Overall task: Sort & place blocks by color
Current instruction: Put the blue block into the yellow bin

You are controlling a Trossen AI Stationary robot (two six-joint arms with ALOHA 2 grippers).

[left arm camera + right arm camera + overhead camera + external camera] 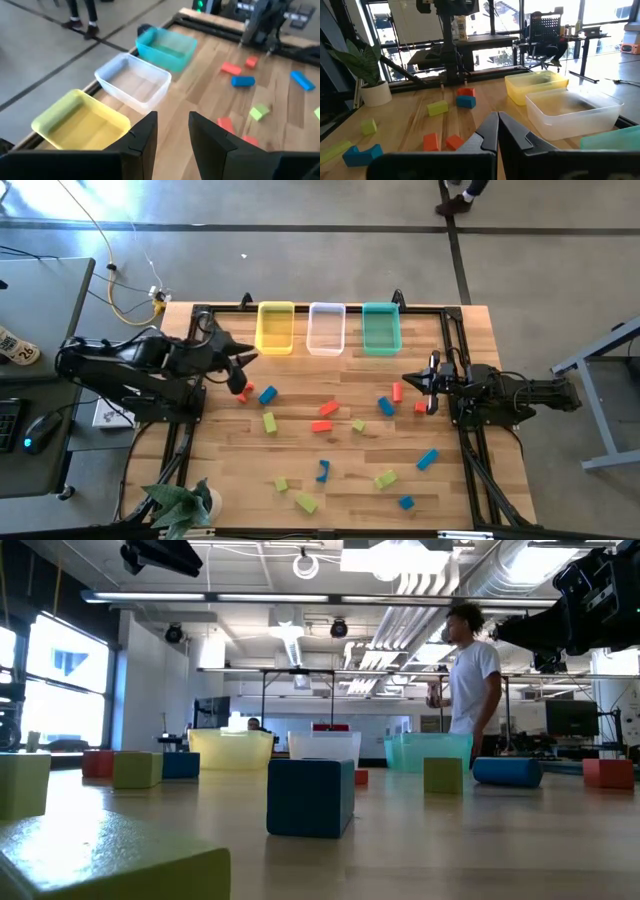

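Observation:
Several small blocks in blue, red-orange and yellow-green lie scattered on the wooden table, among them a red one, a blue one and a green one near the left arm. My left gripper hangs open above the table's left side, slanting down toward the bins, with nothing between its fingers. My right gripper is shut and empty, held level at the table's right edge. A red block lies just in front of it.
Three bins stand in a row at the far edge: yellow, clear and teal. A potted plant sits at the near left corner. A person stands in the room beyond the table.

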